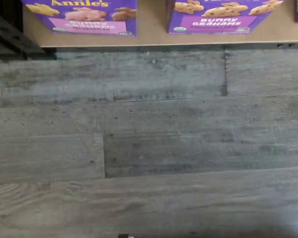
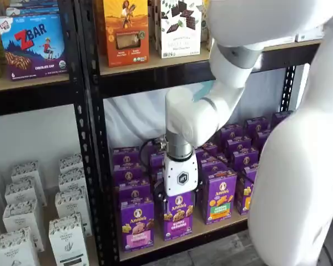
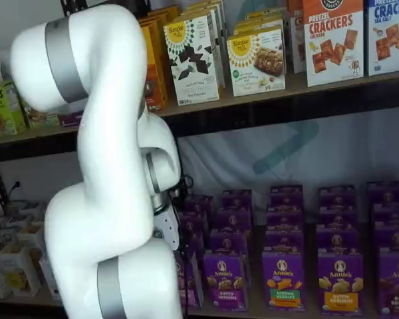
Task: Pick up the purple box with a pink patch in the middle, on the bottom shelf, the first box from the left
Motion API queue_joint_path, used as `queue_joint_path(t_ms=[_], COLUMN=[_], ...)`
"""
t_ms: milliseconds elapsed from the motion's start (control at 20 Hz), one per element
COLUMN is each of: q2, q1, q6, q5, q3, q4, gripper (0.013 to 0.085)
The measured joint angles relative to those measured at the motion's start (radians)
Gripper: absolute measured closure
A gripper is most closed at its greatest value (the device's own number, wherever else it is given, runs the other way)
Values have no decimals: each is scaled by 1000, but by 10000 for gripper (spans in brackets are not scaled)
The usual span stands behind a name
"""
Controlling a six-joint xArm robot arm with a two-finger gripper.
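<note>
The purple box (image 1: 82,17) with its pink band stands at the front left corner of the bottom shelf (image 1: 154,37), and the wrist view shows only its lower front. In a shelf view the purple box (image 2: 137,224) is upright and first in the front row. My gripper (image 2: 181,178) shows there as a white body hanging just right of it, in front of the neighbouring Bunny Grahams box (image 2: 177,217). Its black fingers show at both sides of it, and it is open with no box in it. In a shelf view the arm (image 3: 113,199) covers most of the purple box (image 3: 187,282).
A black perforated upright (image 2: 91,166) stands just left of the purple box, with white cartons (image 2: 22,221) beyond it. Several more purple boxes (image 2: 222,194) fill the shelf to the right and behind. Grey plank floor (image 1: 149,139) lies below the shelf edge. The board above (image 2: 155,69) carries taller boxes.
</note>
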Motion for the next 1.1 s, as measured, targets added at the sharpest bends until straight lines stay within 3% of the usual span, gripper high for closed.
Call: queue_joint_path(t_ms=[250, 650, 1100], q2=[107, 268, 441], q1=[-8, -34, -68], q6=[13, 96, 72], q5=[-91, -170, -210], q3=[-35, -138, -298], q4=[-20, -131, -141], gripper=[130, 130, 130])
